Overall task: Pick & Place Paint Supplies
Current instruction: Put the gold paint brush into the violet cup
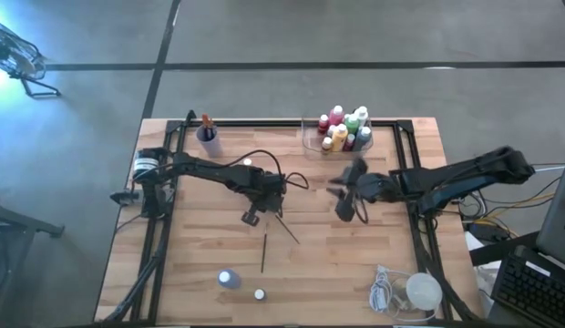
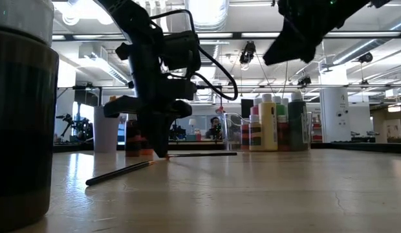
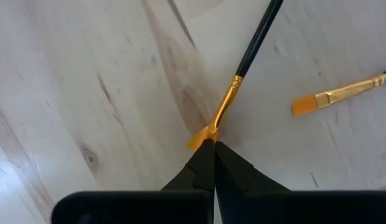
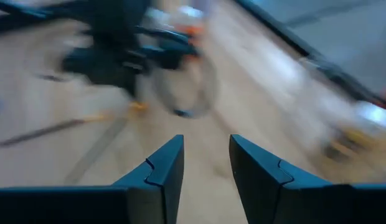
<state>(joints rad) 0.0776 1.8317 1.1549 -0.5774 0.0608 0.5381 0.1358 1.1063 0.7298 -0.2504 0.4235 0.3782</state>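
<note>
Left gripper: the left gripper (image 3: 213, 146) is down at the table near its middle, fingers pinched together on the bristle end of a paintbrush (image 3: 243, 59); the grip sits at the orange tip by the gold ferrule, probably because that end lay closest under the descending fingers
Held brush: it lies flat on the wood, dark handle running away from the fingers; in the low view the left gripper (image 2: 156, 145) stands at the table where one end of a brush meets it, so the brush is not yet lifted
Second brush: a second paintbrush (image 3: 342, 94) lies just beside, orange bristles toward the first, apart from it and untouched
Right gripper: the right gripper (image 4: 205, 165) hangs above the table to the right of centre, fingers parted with nothing between them; it looks to be in transit, clear of the left arm's work
Bottles: the paint bottles (image 1: 344, 128) stand clustered in a clear tray (image 1: 310, 137) at the far edge, likely the collecting place for bottles
Cup: a purple cup (image 1: 207, 137) at the far left already holds brushes, so the pinched brush probably belongs there
Loose items: a bottle with a pale cap (image 1: 228, 279) stands near the front edge, still to be gathered
Risk: a pinch so near the tip may let the long handle swing or slip
</note>
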